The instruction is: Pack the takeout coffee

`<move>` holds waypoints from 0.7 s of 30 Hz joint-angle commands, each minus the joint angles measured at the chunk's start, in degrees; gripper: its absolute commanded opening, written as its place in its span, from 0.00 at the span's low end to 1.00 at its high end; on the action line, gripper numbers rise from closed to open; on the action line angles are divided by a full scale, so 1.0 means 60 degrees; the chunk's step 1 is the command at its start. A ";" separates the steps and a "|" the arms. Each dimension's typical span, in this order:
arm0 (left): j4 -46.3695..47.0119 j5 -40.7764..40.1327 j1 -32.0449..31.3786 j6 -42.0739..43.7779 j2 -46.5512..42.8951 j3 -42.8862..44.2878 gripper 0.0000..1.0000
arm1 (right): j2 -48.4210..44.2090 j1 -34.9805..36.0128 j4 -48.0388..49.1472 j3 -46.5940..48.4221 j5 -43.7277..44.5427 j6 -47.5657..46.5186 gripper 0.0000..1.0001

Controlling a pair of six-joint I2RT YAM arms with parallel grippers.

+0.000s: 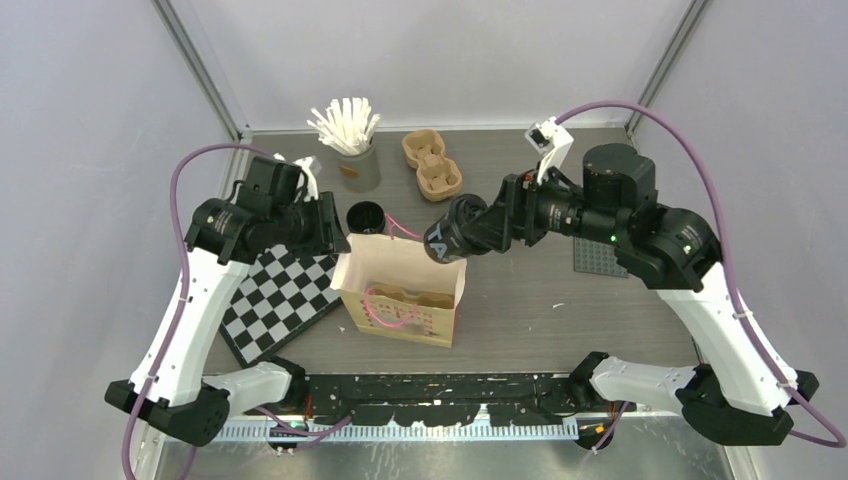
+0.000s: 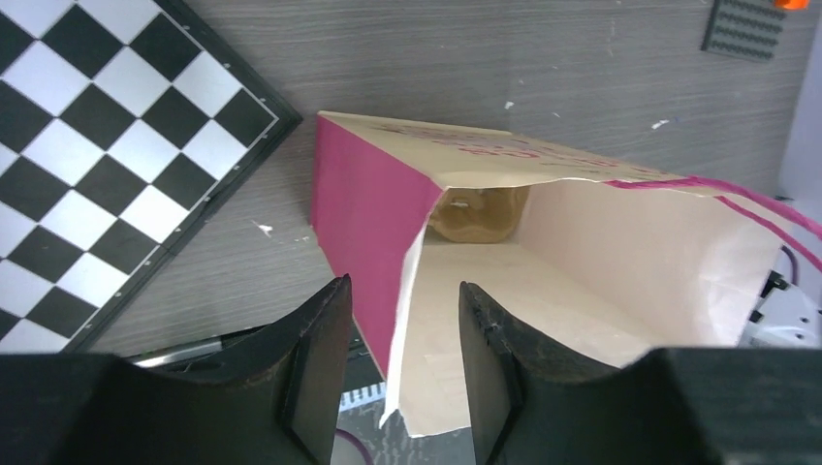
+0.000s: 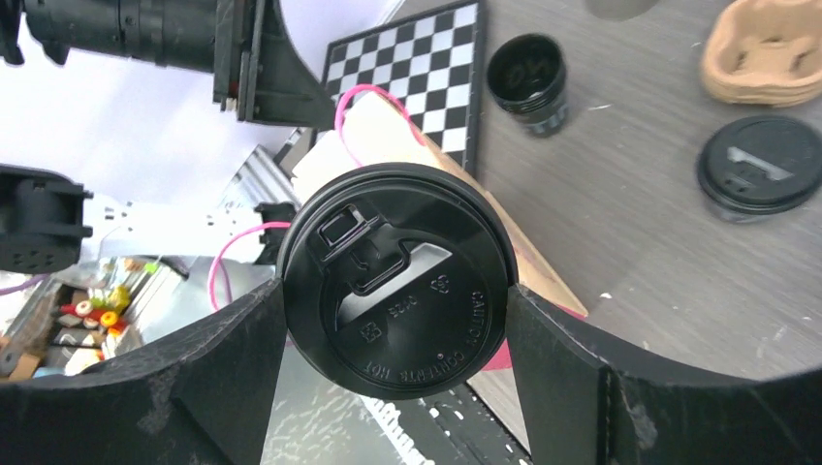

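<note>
Black and lidded, one takeout coffee cup hangs tilted at the 1 o'clock corner of the open paper bag, just above its rim. The right jaws stand wide, clamped on the cup's sides, and its lid faces the wrist camera. The left jaws are about half open at the bag's 10 o'clock corner. They straddle the pink side wall, one finger outside it and one over the cream inside, with a gap showing beside the paper. A brown pulp carrier lies in the bottom of the bag.

On the table, an uncovered black cup stands upright at the bag's 11 o'clock. A further black lid lies near the stacked carriers at 12 o'clock, possibly on a cup of its own; that edge is blurred. A checkerboard sits at 9 o'clock.
</note>
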 commanded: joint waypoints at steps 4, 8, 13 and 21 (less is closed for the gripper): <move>0.0685 0.1527 0.0190 -0.0005 -0.0131 -0.0106 0.43 | 0.0232 0.0449 0.1582 -0.0592 -0.1296 0.0193 0.70; 0.1191 0.1578 0.0190 -0.0261 -0.0317 -0.0667 0.34 | -0.0006 0.0543 0.2143 -0.1360 -0.1553 -0.0238 0.70; 0.1887 0.1857 0.0190 -0.1073 -0.0645 -0.1327 0.24 | 0.0009 0.0615 0.2114 -0.1248 -0.2085 -0.0543 0.70; 0.3357 0.2809 0.0175 -0.2320 -0.1051 -0.2335 0.14 | 0.0399 0.1313 0.1447 -0.0590 -0.1653 -0.0945 0.70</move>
